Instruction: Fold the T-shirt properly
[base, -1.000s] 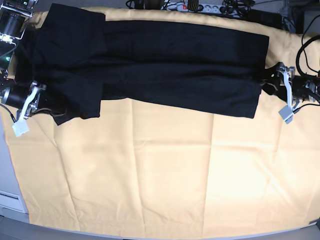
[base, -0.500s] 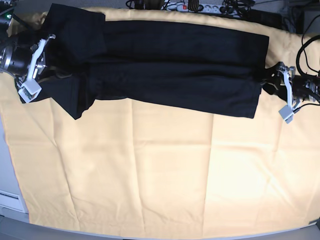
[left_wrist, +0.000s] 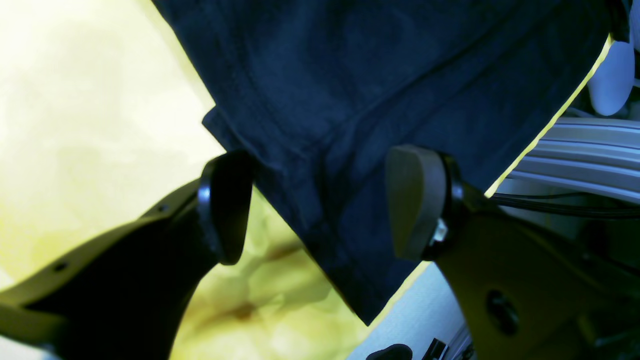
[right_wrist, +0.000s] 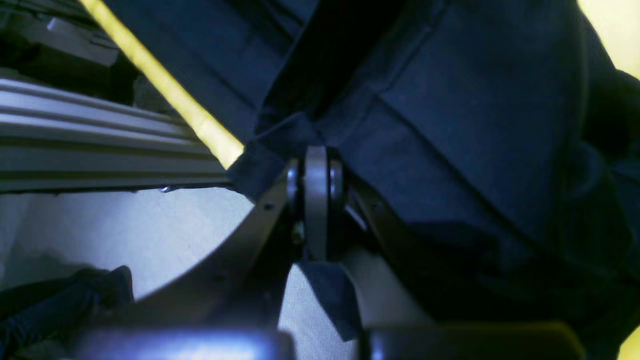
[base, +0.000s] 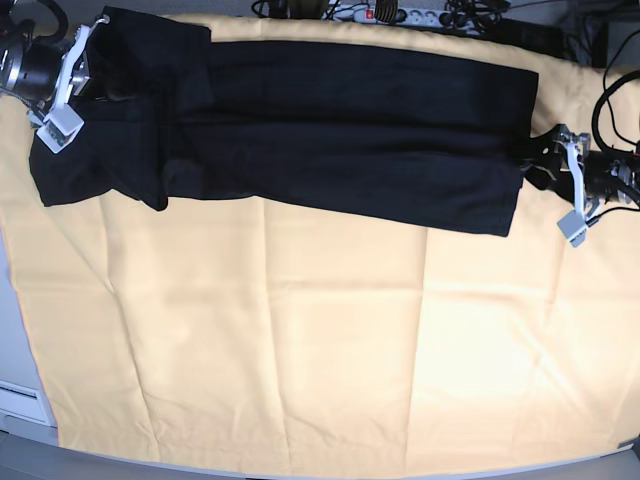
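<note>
The T-shirt (base: 340, 130) lies folded into a long band across the far half of the yellow cloth (base: 320, 340), and I've got both arms at its ends. My right gripper (right_wrist: 316, 200) has its jaws pressed together on a bunch of black fabric at the sleeve end, lifted near the far corner, I'd say to carry that end over the band. My left gripper (left_wrist: 320, 205) is spread wide, the hem corner well below its pads and ungripped; I judge it's waiting there to pin or pick that end.
</note>
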